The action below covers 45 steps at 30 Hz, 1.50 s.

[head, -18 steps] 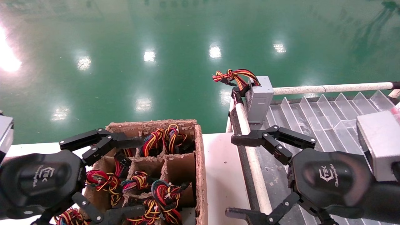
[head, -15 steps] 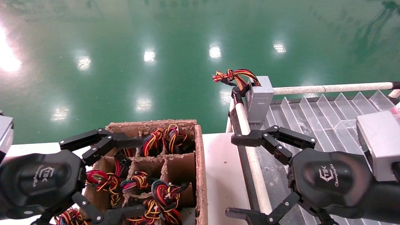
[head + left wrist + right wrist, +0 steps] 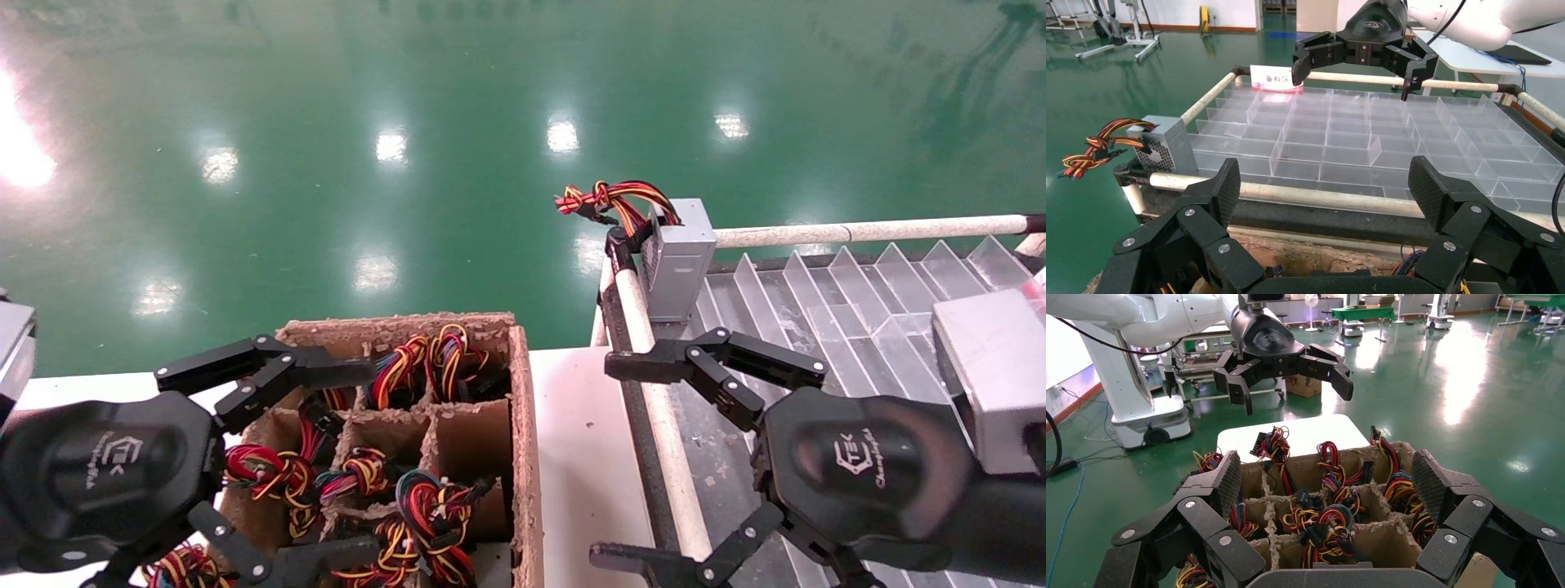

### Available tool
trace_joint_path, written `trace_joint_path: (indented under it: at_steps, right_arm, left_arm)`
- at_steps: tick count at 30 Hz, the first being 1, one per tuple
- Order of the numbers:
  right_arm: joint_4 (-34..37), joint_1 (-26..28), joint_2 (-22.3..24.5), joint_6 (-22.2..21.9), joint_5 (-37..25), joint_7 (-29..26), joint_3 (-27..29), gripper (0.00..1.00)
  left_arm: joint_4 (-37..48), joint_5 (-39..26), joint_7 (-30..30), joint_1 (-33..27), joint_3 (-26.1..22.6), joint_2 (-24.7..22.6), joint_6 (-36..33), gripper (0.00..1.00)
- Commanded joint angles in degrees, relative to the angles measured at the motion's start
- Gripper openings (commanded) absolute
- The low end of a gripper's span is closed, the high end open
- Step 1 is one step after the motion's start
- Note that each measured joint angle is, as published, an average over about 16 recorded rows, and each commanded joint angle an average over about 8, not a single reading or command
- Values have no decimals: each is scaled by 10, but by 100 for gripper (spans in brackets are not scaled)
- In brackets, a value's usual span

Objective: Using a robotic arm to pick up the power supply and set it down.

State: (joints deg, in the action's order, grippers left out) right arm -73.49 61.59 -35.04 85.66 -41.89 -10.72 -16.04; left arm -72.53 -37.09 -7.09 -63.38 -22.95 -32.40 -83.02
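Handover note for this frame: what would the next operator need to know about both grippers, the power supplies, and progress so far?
Left gripper: open, empty, hovering over the cardboard divider box.
Right gripper: open, empty, over the near-left edge of the clear compartment tray.
Power supplies: one power supply stands upright in the tray's far-left corner, its wires hanging over the rail. The rest sit in the box cells with only wire bundles showing.
Done: one unit placed.
Left: grasp the next unit from the box and set it in the tray.
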Motion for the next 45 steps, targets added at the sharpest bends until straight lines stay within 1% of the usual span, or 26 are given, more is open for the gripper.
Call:
trace_joint_path:
  at_steps: [1, 3, 9, 14, 19, 28, 29, 30, 31, 36, 37, 38, 39, 45]
  right_arm:
    - [0, 0, 0, 0, 0, 0, 0, 100]
    - [0, 0, 0, 0, 0, 0, 0, 100]
    - [1, -1, -3, -3, -17, -2, -9, 100]
    - [18, 9, -25, 0, -51, -1, -33, 100]
    - [67, 39, -71, 12, -96, 12, -66, 100]
    - [200, 122, -182, 34, -196, 60, -140, 100]
    - [215, 129, -194, 34, -206, 67, -148, 99]
    - [230, 135, -206, 35, -215, 73, -155, 93]
    - [244, 140, -217, 34, -223, 80, -162, 85]
    - [307, 156, -262, 31, -242, 115, -180, 23]
    - [317, 159, -268, 31, -244, 122, -183, 11]
    - [326, 162, -274, 31, -245, 128, -185, 5]
    - [334, 164, -279, 32, -247, 133, -186, 0]
    - [370, 181, -293, 34, -257, 157, -196, 0]
  left_arm:
    - [0, 0, 0, 0, 0, 0, 0, 25]
    - [0, 0, 0, 0, 0, 0, 0, 0]
    - [0, 0, 0, 0, 0, 0, 0, 0]
    - [0, 0, 0, 0, 0, 0, 0, 0]
    - [0, 0, 0, 0, 0, 0, 0, 0]
    - [0, 0, 0, 0, 0, 0, 0, 0]
    - [0, 0, 0, 0, 0, 0, 0, 0]
    - [0, 0, 0, 0, 0, 0, 0, 0]
    - [0, 0, 0, 0, 0, 0, 0, 0]
    - [0, 0, 0, 0, 0, 0, 0, 0]
    - [0, 0, 0, 0, 0, 0, 0, 0]
    - [0, 0, 0, 0, 0, 0, 0, 0]
    - [0, 0, 0, 0, 0, 0, 0, 0]
    - [0, 0, 0, 0, 0, 0, 0, 0]
